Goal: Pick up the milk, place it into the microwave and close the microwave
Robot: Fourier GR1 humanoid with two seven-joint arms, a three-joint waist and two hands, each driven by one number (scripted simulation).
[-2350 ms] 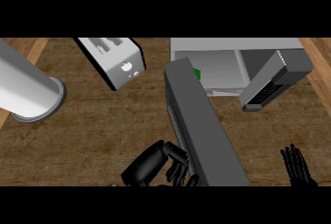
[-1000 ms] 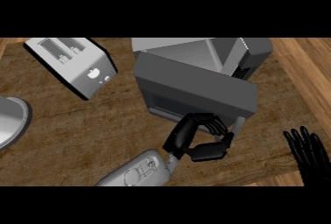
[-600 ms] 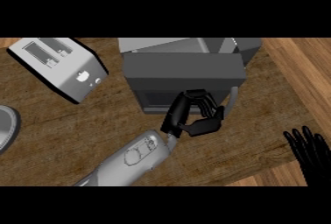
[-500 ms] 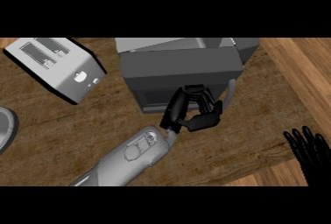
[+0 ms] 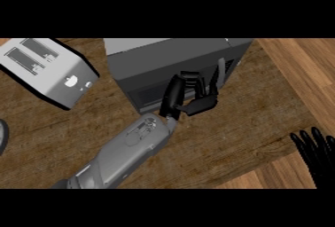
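Microwave (image 5: 163,62) hogs the top middle, and the left hand (image 5: 186,95) sits against its front with fingers curled, so there's no way through there. Its forearm (image 5: 124,155) cuts diagonally across the lower left. Toaster (image 5: 49,71) blocks the top left, leaving only a narrow strip of bench (image 5: 255,119) beside the microwave. Right of the forearm the bench is open up to the right hand (image 5: 317,153).

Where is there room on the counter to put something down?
Bare wood lies between the microwave and the resting right hand, and below the toaster, left of the left arm. Crowded up top: toaster beside microwave, left hand at its door.
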